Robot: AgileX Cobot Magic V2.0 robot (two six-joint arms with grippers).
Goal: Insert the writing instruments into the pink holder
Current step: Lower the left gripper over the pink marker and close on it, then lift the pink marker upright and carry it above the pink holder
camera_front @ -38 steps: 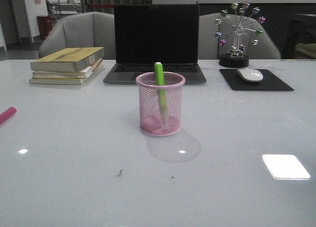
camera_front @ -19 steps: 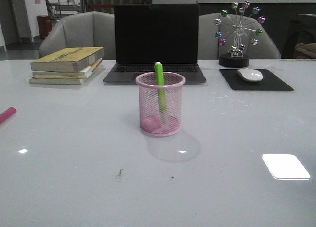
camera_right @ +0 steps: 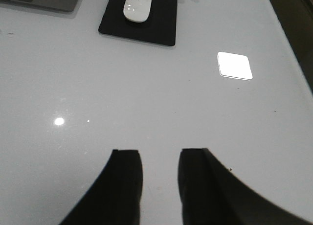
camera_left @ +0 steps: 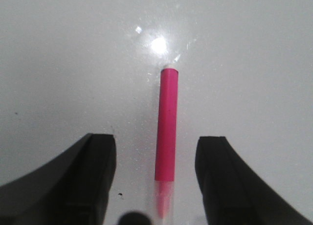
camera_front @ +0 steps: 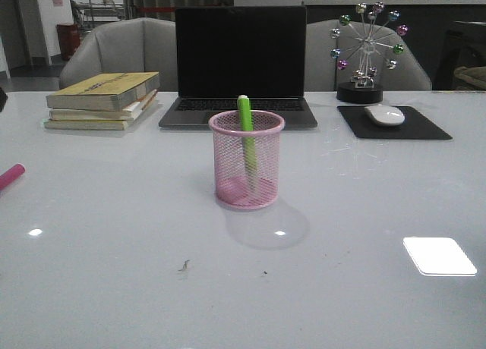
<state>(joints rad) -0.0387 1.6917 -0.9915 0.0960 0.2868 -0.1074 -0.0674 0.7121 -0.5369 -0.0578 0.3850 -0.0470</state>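
Pink holder point(camera_front: 247, 160): wire-mesh cylinder with rolled rim and solid base, standing upright near the middle of the white table point(camera_front: 364, 288), in front of the laptop point(camera_front: 240, 64). Green marker point(camera_front: 245, 133): thick, lime-coloured, standing inside the holder and leaning slightly, its top rising above the rim. Pink marker point(camera_left: 167, 124): thick, magenta, straight-sided barrel, lying flat on the table at its left edge, well apart from the holder; only one end showed in the front view. Left gripper point(camera_left: 155, 178): above the pink marker, jaws wide apart, one finger on each side of the barrel, neither touching it. Right gripper point(camera_right: 159, 181): over bare table on the right side, jaws parted with nothing between them. Also on the table, along the far edge: stack of books point(camera_front: 103, 100), mouse point(camera_front: 385, 114) on a black pad point(camera_front: 393, 124), small Ferris-wheel ornament point(camera_front: 367, 51).
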